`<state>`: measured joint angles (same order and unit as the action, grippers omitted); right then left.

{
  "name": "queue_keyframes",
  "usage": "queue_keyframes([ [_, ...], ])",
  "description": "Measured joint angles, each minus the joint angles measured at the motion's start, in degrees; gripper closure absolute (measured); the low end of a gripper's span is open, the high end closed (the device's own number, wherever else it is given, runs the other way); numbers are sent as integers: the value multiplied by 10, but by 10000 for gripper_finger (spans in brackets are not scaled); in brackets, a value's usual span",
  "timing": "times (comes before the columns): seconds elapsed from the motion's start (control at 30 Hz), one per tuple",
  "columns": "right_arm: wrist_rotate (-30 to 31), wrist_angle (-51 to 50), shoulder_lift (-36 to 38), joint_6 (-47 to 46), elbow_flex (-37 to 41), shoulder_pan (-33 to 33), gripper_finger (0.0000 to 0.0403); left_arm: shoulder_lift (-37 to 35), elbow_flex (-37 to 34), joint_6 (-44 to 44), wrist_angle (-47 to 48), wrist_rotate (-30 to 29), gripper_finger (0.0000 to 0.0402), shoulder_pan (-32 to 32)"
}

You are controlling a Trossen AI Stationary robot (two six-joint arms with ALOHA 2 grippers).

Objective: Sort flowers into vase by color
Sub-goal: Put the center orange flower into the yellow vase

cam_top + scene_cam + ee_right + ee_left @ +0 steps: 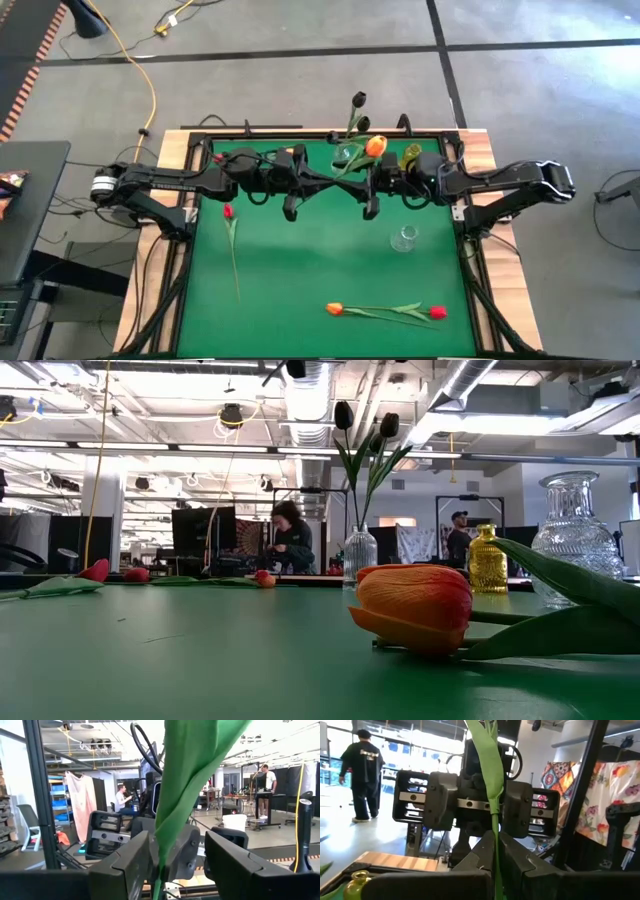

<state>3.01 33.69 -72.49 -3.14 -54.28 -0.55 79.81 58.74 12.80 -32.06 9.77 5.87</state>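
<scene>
My left gripper (322, 180) (496, 870) is above the far middle of the green table and is shut on the thin stem of an orange tulip (375, 147). My right gripper (362, 178) (177, 865) faces it, open, with a finger on either side of the tulip's broad green leaf (192, 775). A clear vase (347, 155) (360, 555) at the far edge holds near-black tulips (358, 98). A yellow vase (410, 155) stands beside it, and an empty glass vase (404, 238) stands nearer. More tulips lie on the table: a red one (228, 210), an orange one (334, 309) and another red one (437, 312). My left gripper pinches the tulip's stem (495, 840) between its two fingers, just below where the leaf (487, 760) starts. The fingers come in level from the table's left and lie across the stem. The tulip stands roughly upright above them, clear of the table.
Another red tulip (218, 158) lies at the far left by the left arm. A black frame (300, 135) borders the table. In the low view an orange tulip (415, 605) lies right before the camera. People (290, 540) are in the room beyond.
</scene>
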Motion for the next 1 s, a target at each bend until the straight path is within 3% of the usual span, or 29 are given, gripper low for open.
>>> queue_keyframes([
  [0.87,2,0,0,1,0,-8,375,0,0,-8,-5,-71,399,0],
  [1.0,2,-3,2,1,0,-12,377,0,0,-37,2,-73,375,0],
])
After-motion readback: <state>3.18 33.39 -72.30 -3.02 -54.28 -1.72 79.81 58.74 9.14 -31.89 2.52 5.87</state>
